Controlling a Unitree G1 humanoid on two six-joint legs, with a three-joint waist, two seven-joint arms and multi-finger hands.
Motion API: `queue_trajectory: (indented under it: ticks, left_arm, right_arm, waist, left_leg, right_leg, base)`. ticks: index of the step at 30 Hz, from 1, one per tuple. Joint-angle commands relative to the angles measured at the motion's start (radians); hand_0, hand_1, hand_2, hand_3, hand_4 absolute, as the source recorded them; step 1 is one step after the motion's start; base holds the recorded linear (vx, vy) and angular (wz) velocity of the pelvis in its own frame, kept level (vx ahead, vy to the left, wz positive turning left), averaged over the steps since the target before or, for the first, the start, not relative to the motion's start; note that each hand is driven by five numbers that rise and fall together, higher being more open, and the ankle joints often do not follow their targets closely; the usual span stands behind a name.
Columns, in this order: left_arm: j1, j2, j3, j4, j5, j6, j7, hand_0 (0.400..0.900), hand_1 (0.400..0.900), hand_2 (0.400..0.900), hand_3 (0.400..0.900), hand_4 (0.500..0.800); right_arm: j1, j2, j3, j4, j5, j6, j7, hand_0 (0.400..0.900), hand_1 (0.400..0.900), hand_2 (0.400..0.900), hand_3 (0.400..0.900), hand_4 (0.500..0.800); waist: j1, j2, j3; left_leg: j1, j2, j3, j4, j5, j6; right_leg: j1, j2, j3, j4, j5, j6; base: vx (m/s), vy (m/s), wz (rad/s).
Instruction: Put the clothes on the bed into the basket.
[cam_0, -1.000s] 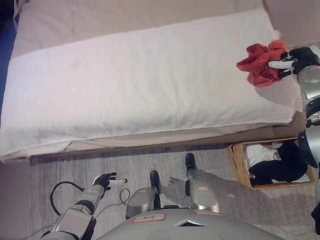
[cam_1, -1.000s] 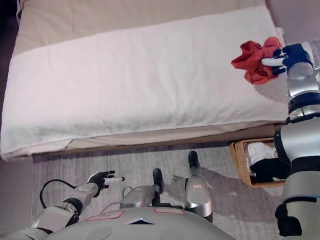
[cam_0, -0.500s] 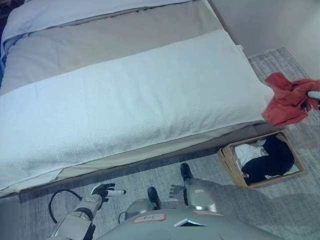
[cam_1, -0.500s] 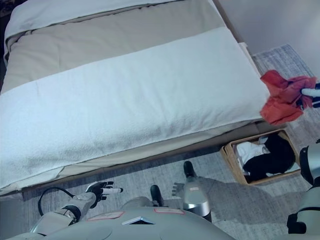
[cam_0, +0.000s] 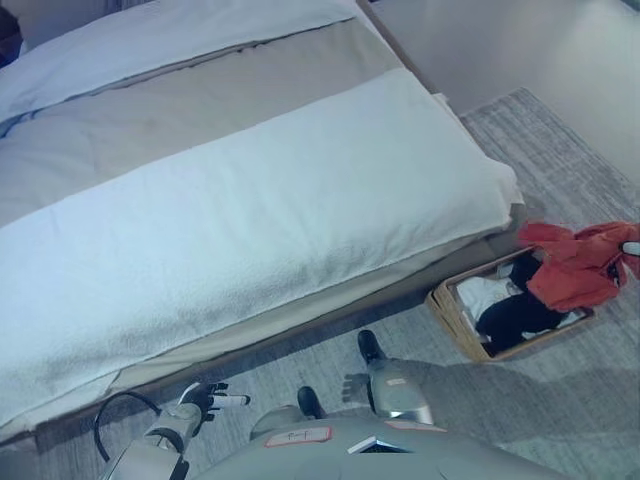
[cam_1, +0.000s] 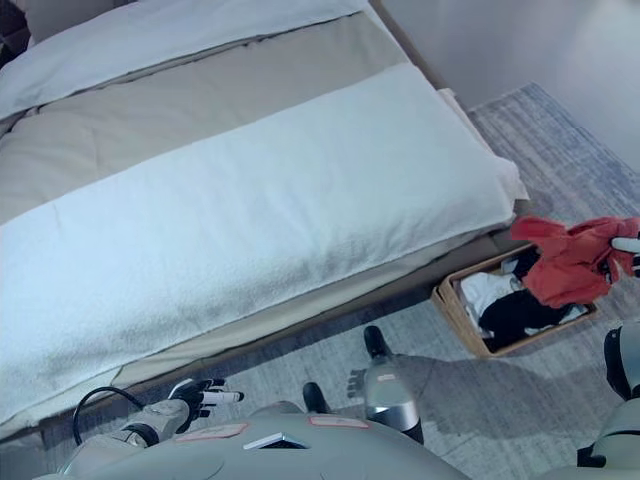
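Red garment (cam_1: 570, 262): clamped in my right hand (cam_1: 628, 250), hanging over basket (cam_1: 452, 300) at right, release pending. Bed (cam_0: 250, 200): no clothes visible. Left hand (cam_1: 200, 395): fingers apart, idle.

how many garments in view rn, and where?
3: a red cloth garment hanging from the right hand above the woven basket; a white garment and a black garment inside. More may lie underneath.
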Motion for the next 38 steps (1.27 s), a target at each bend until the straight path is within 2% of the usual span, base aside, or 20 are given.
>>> queue_trajectory:
  ticks: [1, 6, 7, 38]
  left_arm:
    - [-0.021, 0.086, 0.026, 0.050, 0.018, -0.001, 0.019, 0.900, 0.900, 0.900, 0.900, 0.800]
    - [-0.019, 0.086, 0.029, 0.044, 0.012, -0.002, 0.021, 0.900, 0.900, 0.900, 0.900, 0.800]
    - [-0.016, 0.082, 0.030, 0.044, 0.012, -0.002, 0.023, 0.900, 0.900, 0.900, 0.900, 0.800]
    - [0.000, 0.069, 0.028, 0.053, 0.032, 0.001, 0.023, 0.900, 0.900, 0.900, 0.900, 0.800]
  right_arm:
    - [-0.066, -0.026, 0.003, -0.009, -0.030, -0.053, -0.043, 0.400, 0.400, 0.400, 0.400, 0.500]
    - [-0.052, -0.026, -0.016, -0.011, -0.028, -0.051, -0.052, 0.400, 0.400, 0.400, 0.400, 0.500]
    - [-0.043, -0.023, -0.018, -0.012, -0.031, -0.052, -0.050, 0.900, 0.900, 0.900, 0.900, 0.800]
    - [0.017, 0.007, -0.037, -0.004, -0.026, -0.047, -0.025, 0.900, 0.900, 0.900, 0.900, 0.800]
  waist:
    - [-0.020, -0.030, -0.033]
    - [-0.022, -0.023, -0.029]
    - [-0.021, -0.022, -0.028]
    - [0.019, -0.039, -0.025]
  left_leg:
    - [0.019, 0.008, -0.034, 0.044, -0.096, 0.001]
    - [0.021, 0.007, -0.033, 0.043, -0.097, 0.002]
    - [0.022, 0.006, -0.034, 0.043, -0.097, 0.003]
    - [0.016, 0.012, -0.076, 0.038, -0.088, -0.002]
  right_leg:
    - [0.029, -0.041, 0.007, 0.025, -0.064, 0.094]
    - [0.028, -0.041, 0.011, 0.025, -0.063, 0.095]
    - [0.029, -0.041, 0.011, 0.025, -0.063, 0.094]
    - [0.053, -0.049, -0.029, 0.012, -0.073, 0.076]
  base:
    - [-0.01, -0.002, -0.07]
    - [-0.01, 0.001, -0.03]
    - [-0.01, -0.005, 0.03]
    - [0.00, -0.007, 0.04]
